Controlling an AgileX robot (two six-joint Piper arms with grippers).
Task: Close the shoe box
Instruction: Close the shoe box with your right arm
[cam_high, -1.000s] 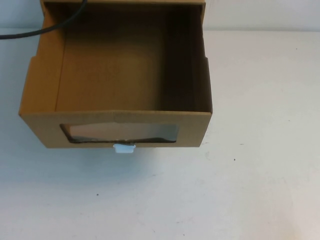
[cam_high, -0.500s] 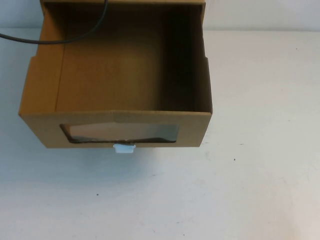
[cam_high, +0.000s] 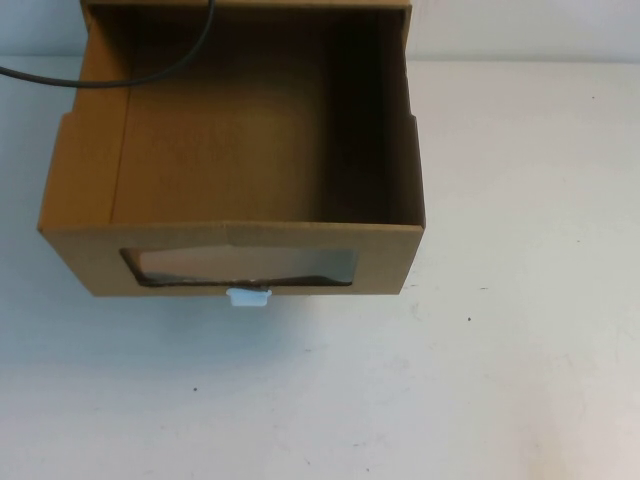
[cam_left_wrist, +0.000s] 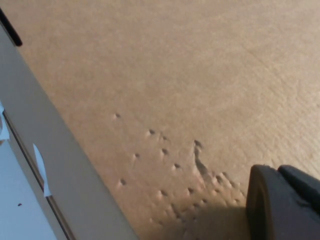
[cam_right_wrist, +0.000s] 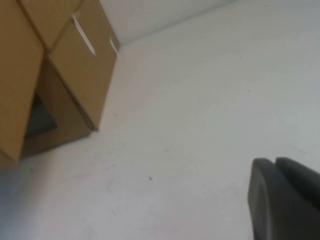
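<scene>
meanwhile nothing has shifted in the last half second: the shoe box (cam_high: 230, 180) sits pulled open on the table (cam_high: 520, 300), drawer not yet pushed, left gripper (cam_left_wrist: 282, 202) close against cardboard, right gripper (cam_right_wrist: 285, 200) over bare table, fingers' spread untellable.

The shoe box (cam_high: 235, 150) is cut off by the high view's top edge, and only corner slivers of the left gripper (cam_left_wrist: 285, 202) and right gripper (cam_right_wrist: 285, 197) are seen.
</scene>
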